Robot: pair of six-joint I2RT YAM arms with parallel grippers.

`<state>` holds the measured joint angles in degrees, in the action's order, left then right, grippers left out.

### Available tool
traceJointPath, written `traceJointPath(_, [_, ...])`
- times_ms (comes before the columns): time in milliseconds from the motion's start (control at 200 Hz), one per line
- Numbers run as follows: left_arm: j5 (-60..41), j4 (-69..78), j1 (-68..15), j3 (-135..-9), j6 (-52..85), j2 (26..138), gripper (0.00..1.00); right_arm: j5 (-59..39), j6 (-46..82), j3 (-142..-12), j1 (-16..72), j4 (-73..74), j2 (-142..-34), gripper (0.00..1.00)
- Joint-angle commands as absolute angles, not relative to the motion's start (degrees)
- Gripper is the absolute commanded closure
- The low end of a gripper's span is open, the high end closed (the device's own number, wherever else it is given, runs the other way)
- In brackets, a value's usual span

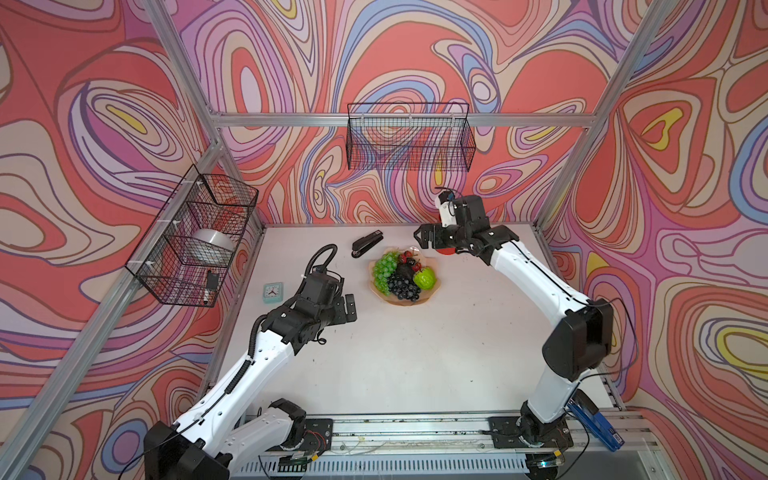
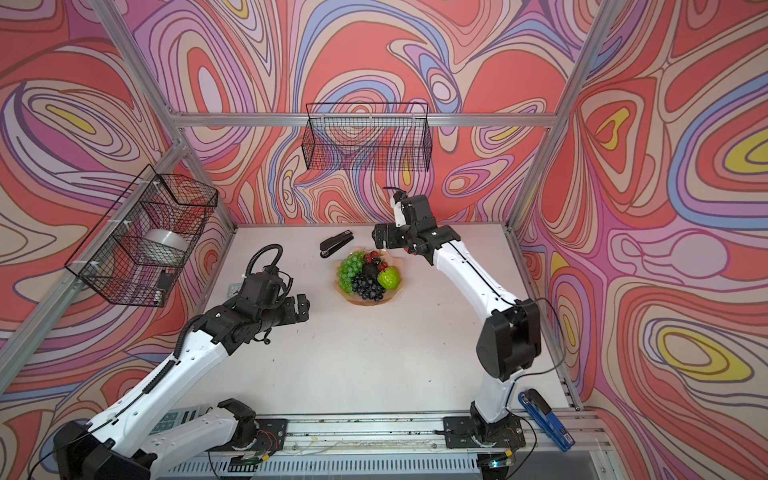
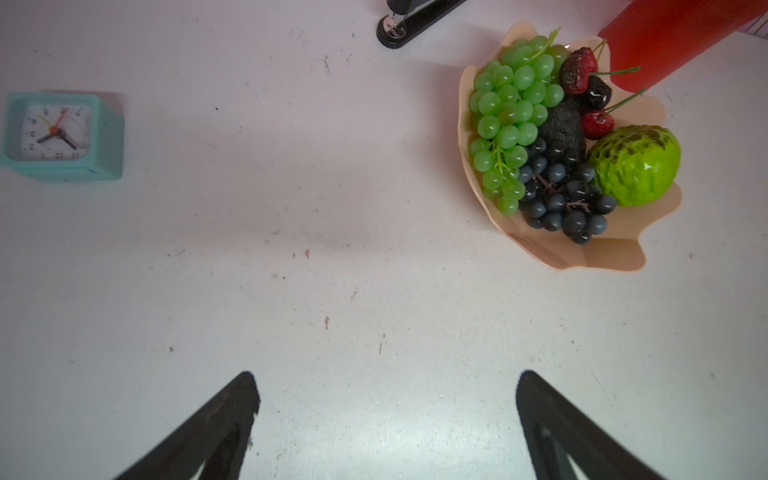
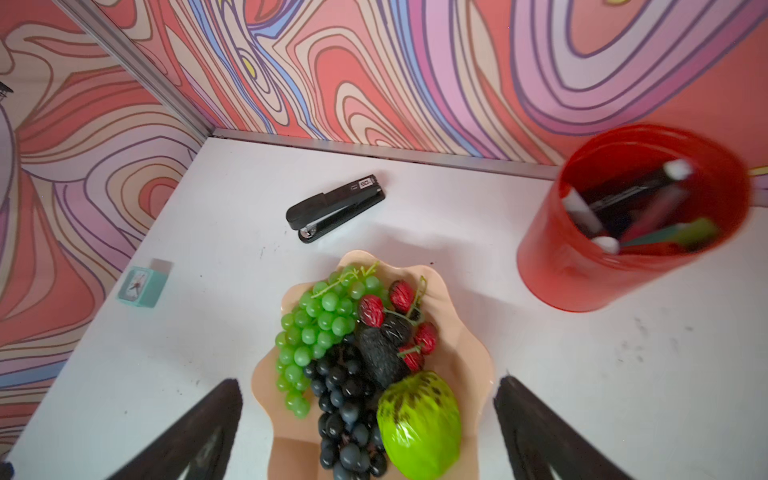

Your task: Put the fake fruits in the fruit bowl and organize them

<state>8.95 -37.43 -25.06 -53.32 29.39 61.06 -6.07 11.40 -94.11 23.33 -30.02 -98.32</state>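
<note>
left tool: jaws spread wide with nothing between them. It hangs over bare tabletop on the left-edge side of the bowl, well apart from it and touching nothing.
right tool: jaws spread wide, nothing gripped. In both top views it hangs over the bowl's far rim, on the side toward the cup. In the right wrist view its two fingers stand either side of the bowl, with the fruit lower down between them.
bowl: on the tabletop, about midway between the left and right edges, nearer the far edge than the near one.
green grapes: in the bowl, along its left-edge side.
purple grapes: in the bowl on its near side, against the green grapes.
avocado: middle of the bowl, between the green grapes and the cherries.
cherries: far side of the bowl, stems pointing toward the cup.
lime fruit: in the bowl on its right-edge side, against the purple grapes.
stapler: on the tabletop near the far edge, just beyond the bowl's far-left rim.
cup: upright near the far edge, just right of the bowl, with pens inside.
clock: on the tabletop near the left edge.
</note>
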Motion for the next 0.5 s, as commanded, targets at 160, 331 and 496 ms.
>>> traceJointPath(160, [14.2,-17.29,-16.71,-49.06,12.15,61.53,0.0,9.34,-5.38,-60.17,22.96,-1.0,-75.75,0.02])
traceJointPath(331, [13.86,3.81,-8.42,-35.54,6.21,59.55,0.0,9.69,-9.4,-48.2,16.21,4.92,-69.26,0.02])
traceJointPath(496, [14.95,13.55,-5.1,-26.66,3.22,62.46,0.0,8.54,-2.54,-28.73,7.65,20.72,-61.34,0.02])
